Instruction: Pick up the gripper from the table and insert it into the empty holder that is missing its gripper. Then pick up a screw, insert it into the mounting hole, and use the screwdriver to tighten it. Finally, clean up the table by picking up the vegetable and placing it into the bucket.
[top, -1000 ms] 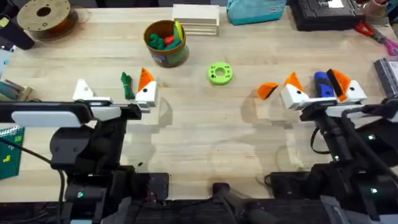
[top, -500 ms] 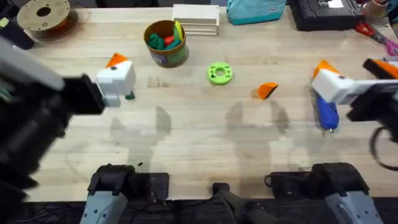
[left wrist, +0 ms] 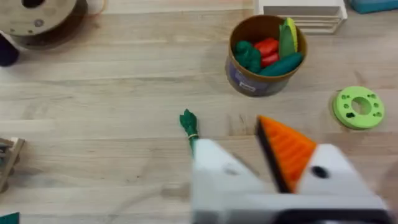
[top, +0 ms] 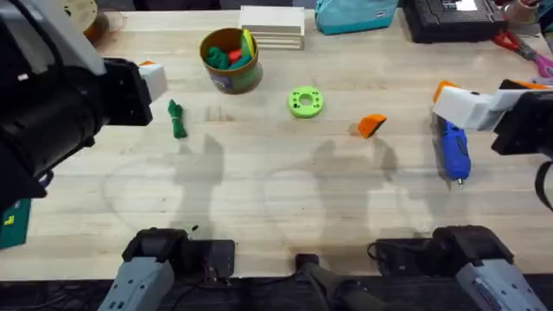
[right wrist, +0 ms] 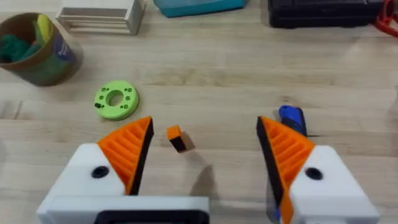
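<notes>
Lying ribbed and orange on table (top: 276, 190), gripper (top: 371, 126); right tool (right wrist: 205, 152) apart, left unclear

Orange wedge gripper (top: 371, 126) lies right of center on my table (top: 276, 207); blue screwdriver (top: 454, 152) lies farther right, green vegetable (top: 176, 119) left.

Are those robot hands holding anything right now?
Nothing. The right hand is open over bare table; the left hand, missing one orange finger, grips nothing.
</notes>
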